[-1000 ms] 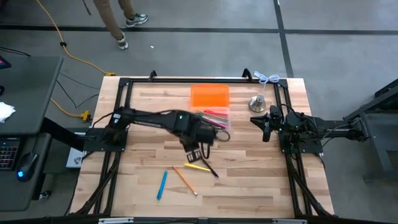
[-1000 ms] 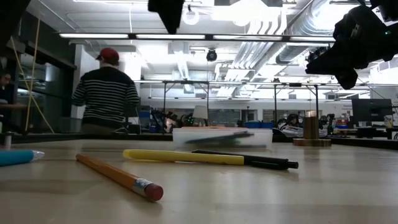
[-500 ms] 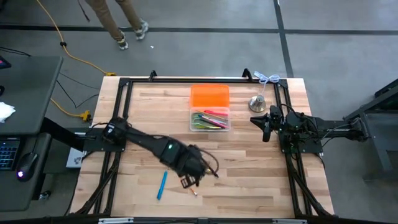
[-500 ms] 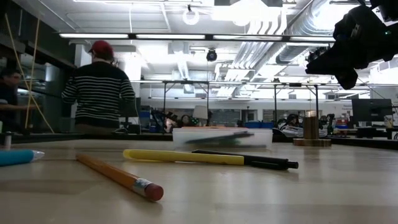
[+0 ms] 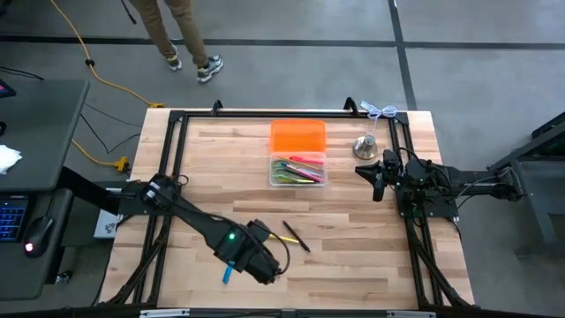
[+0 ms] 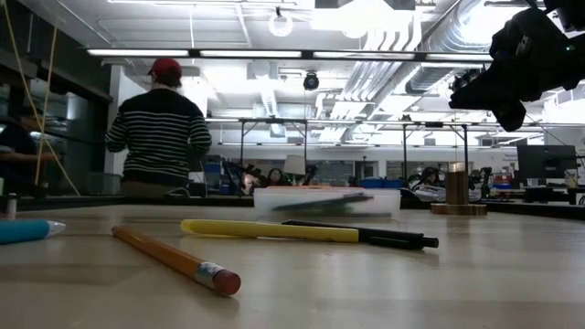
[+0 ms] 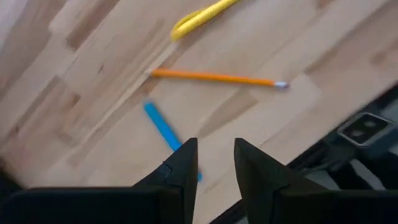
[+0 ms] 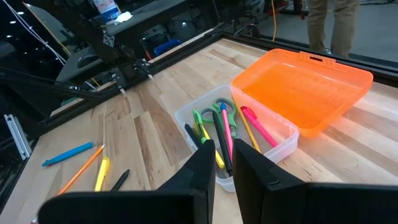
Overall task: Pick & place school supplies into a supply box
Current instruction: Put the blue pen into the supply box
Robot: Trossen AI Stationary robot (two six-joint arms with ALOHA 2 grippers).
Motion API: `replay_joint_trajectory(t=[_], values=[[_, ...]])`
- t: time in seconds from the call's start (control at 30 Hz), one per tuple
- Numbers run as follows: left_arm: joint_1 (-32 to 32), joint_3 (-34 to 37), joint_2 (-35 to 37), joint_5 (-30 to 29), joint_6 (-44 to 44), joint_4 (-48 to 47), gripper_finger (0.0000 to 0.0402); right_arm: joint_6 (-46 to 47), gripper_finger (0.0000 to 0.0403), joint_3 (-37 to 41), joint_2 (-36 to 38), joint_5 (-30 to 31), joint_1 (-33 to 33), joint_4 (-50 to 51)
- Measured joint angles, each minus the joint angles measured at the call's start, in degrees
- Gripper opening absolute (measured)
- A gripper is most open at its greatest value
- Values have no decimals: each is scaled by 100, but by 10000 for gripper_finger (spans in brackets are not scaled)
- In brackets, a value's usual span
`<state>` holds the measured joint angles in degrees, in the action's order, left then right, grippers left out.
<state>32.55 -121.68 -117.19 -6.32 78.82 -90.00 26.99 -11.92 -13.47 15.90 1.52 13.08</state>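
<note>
Left gripper (image 7: 214,163) well above the table's near part, jaws slightly parted, empty. Ahead of its fingers: one blue pen (image 7: 166,133), closest; beyond it one orange pencil (image 7: 214,78), one yellow pen (image 7: 200,17), one black pen (image 5: 297,238). Four still loose.

Supply box (image 8: 283,144) well beyond, already holding scissors (image 8: 221,111) and several pens. Mostly done, by my judgement.

Right gripper (image 8: 225,167) waits beside the box, nearly closed, empty.

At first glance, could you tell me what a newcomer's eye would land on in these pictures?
Probably the bright orange lid near the table's far edge, touching the clear supply box, which already holds pens and scissors. Next, the left gripper, open and empty, above the blue pen near the front edge, beside an orange pencil. The right gripper waits near the silver bell.
</note>
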Motion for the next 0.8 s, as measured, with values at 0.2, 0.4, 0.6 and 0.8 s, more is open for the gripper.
replay_joint_trajectory(t=[0.2, 0.4, 0.6, 0.8], values=[[56, 736, -2, 720, 874, 0, 134, -241, 32, 0, 0, 2, 0, 0], [47, 1257, -4, 963, 1600, 13, 134, -486, 32, 0, 0, 12, 0, -1], [49, 1587, -9, 1001, 2052, 202, 134, -497, 32, 0, 0, 17, 0, -2], [47, 1853, -9, 1030, 2221, 580, 133, -497, 32, 0, 0, 20, 0, -2]])
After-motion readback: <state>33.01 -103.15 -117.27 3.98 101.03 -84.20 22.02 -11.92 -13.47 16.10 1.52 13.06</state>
